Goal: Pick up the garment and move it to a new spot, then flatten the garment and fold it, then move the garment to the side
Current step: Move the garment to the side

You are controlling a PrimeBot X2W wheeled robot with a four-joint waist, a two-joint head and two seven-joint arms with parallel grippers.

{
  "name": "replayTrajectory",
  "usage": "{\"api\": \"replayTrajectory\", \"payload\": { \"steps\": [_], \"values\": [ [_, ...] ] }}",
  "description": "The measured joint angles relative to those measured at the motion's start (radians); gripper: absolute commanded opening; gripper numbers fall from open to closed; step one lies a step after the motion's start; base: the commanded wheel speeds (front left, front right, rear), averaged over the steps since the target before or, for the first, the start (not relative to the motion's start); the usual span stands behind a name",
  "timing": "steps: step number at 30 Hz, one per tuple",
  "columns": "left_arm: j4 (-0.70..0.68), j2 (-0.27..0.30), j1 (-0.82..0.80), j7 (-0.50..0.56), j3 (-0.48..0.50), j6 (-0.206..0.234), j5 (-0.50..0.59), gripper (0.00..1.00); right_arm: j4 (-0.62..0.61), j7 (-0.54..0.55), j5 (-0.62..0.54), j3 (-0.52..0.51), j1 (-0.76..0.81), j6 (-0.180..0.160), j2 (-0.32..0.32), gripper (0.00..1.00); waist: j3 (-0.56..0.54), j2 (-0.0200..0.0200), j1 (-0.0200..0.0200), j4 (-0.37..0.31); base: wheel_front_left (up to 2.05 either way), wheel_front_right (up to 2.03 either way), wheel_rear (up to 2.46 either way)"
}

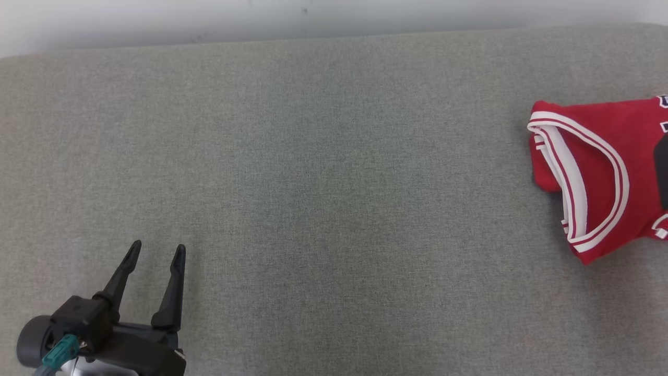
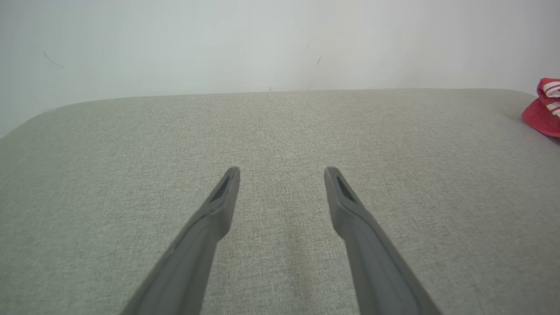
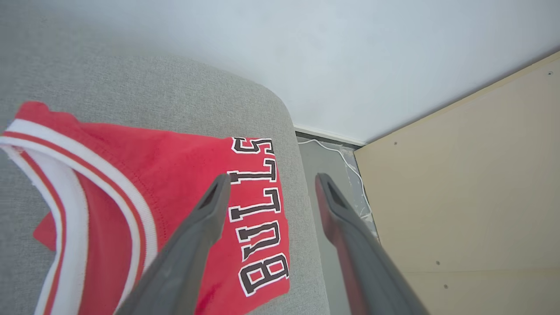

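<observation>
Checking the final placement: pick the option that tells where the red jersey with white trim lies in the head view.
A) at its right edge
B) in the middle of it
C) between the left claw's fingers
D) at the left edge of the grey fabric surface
A: the red jersey with white trim lies at the right edge of the grey fabric surface, far from the open left claw.

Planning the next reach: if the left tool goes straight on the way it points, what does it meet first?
Probably the grey cushion ahead of the left tool, though depth is unclear. The shirt lies far off to its right.
</observation>
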Motion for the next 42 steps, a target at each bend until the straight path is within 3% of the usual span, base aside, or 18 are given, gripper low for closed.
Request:
{"api": "replayTrajectory", "payload": {
  "steps": [4,10,15,19,27,33,42],
  "values": [
    [0.007,-0.006,-0.014,-0.006,-0.005,0.0,0.005,1.0,0.0,-0.092,0.021,-0.034,0.011,0.0,0.077,1.0,-0.015,0.0,0.0,-0.001,0.0,0.0,0.0],
    [0.015,-0.02,-0.016,-0.024,-0.003,0.001,0.004,1.0,-0.005,-0.265,0.085,-0.096,0.056,0.0,0.266,1.0,-0.05,0.0,-0.0001,0.0,0.0,0.0,0.0],
    [0.016,-0.037,-0.016,-0.041,0.0,0.001,-0.002,1.0,-0.006,-0.446,0.193,-0.11,0.108,-0.003,0.375,1.0,-0.09,0.0,-0.0001,0.0,0.0,0.0,0.0],
    [0.022,-0.055,-0.013,-0.05,0.008,0.002,-0.012,1.0,-0.011,-0.569,0.235,-0.081,0.183,-0.003,0.409,1.0,-0.126,0.0,-0.0001,-0.002,0.0,0.0,0.0],
    [0.039,-0.072,0.026,-0.062,0.036,0.034,-0.04,1.0,0.013,-0.756,0.254,-0.039,0.301,0.034,0.432,1.0,-0.2,-0.0001,-0.0002,-0.013,0.0,0.0,0.0],
    [0.049,-0.071,0.041,-0.065,0.043,0.058,-0.026,1.0,0.031,-0.858,0.302,0.007,0.367,0.06,0.453,1.0,-0.251,-0.0002,-0.0003,-0.024,0.0,0.0,0.0],
    [0.043,-0.073,0.095,-0.066,0.064,0.072,-0.035,1.0,0.066,-0.949,0.315,0.048,0.429,0.062,0.456,1.0,-0.288,-0.0002,-0.0003,-0.048,0.0,0.0,0.0]
  ]
}}
